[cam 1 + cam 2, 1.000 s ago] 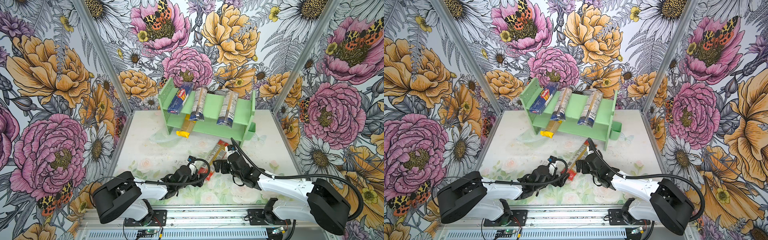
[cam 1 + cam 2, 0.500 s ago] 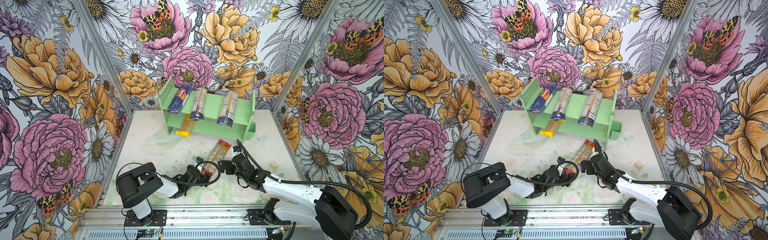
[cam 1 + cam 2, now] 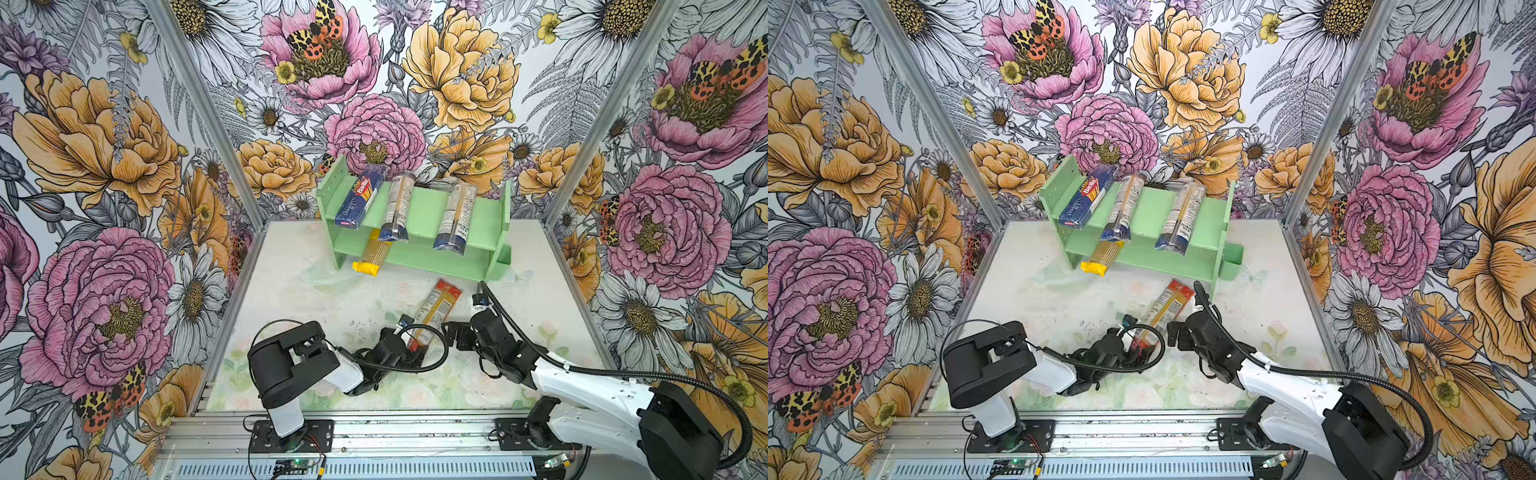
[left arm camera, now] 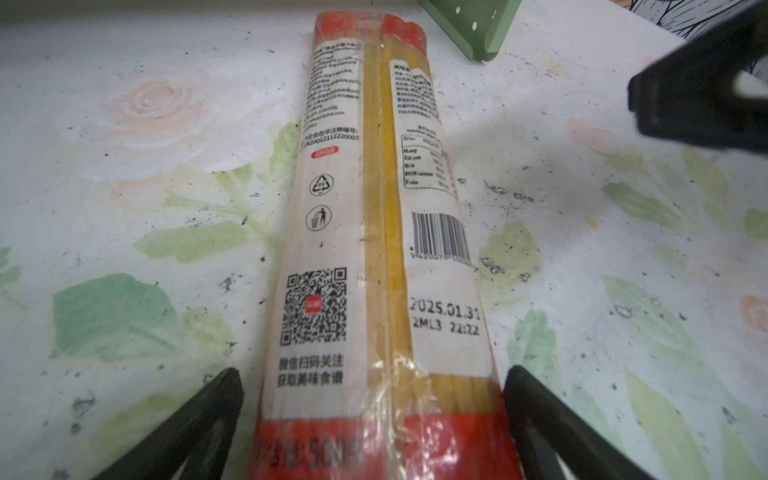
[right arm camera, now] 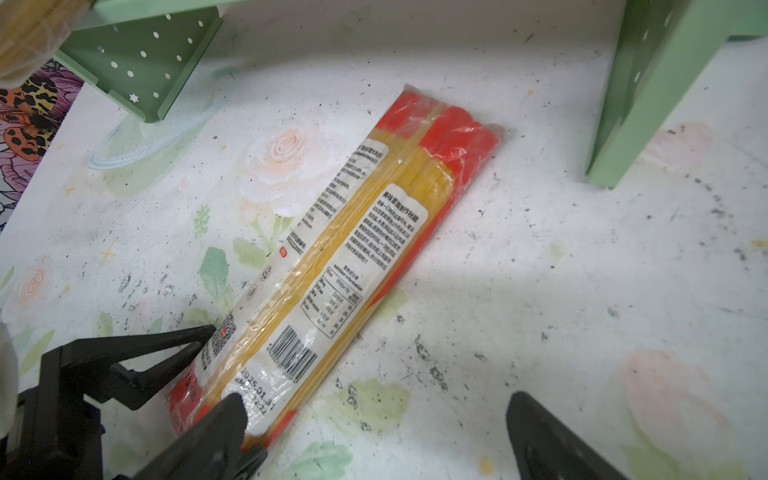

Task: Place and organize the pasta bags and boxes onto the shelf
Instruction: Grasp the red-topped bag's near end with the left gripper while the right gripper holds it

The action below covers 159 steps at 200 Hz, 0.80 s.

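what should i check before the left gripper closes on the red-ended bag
1. left gripper open, jaws either side of red-ended bag: ok
2. bag flat on table, no other pack touching: ok
3. grip centred along bag: not ok, jaws sit near one end
4. right gripper clear of bag: cannot tell, a finger overlaps its end in the right wrist view
5. room on shelf: ok, lower tier bare beside yellow bag

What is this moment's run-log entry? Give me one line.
phase: pre-grasp | left hand: open, astride near end of red-ended bag | red-ended bag: flat on table, not on shelf | right hand: open, empty
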Motion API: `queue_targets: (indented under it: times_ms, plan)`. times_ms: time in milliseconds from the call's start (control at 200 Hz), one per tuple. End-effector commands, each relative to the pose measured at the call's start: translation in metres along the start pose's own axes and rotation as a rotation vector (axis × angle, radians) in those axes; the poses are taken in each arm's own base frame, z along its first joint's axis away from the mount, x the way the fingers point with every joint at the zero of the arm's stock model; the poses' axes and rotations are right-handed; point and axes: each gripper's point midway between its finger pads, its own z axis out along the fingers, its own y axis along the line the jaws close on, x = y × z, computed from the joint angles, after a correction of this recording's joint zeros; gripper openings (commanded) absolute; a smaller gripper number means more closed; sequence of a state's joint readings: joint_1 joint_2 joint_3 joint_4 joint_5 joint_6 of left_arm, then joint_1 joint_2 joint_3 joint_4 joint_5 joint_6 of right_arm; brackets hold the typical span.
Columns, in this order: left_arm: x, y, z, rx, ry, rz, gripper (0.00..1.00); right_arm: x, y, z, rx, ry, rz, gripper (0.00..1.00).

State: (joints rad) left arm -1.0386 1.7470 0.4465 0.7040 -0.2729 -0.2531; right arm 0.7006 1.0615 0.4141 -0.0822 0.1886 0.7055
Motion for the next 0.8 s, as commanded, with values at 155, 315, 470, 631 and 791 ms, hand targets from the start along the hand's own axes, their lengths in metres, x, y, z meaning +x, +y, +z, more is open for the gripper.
queue_targets:
  times_ms: [155,315,470,631,791]
  plan:
    - [0.017,-0.003,0.009,0.0,0.058,0.05,0.99,-0.003,-0.006,-0.003,0.018,-0.019,-0.007,0.99]
    - [0.023,-0.004,0.013,-0.006,0.076,0.063,0.99,-0.003,-0.006,-0.003,0.02,-0.018,-0.007,0.99]
    - [0.034,0.0,0.016,-0.028,0.114,0.081,0.94,-0.003,-0.007,-0.003,0.022,-0.018,-0.007,1.0]
    - [0.037,0.0,0.015,-0.032,0.127,0.088,0.81,-0.004,-0.008,-0.004,0.023,-0.022,-0.008,0.99]
    - [0.038,0.001,0.015,-0.034,0.13,0.082,0.7,-0.004,-0.008,-0.005,0.024,-0.026,-0.009,0.99]
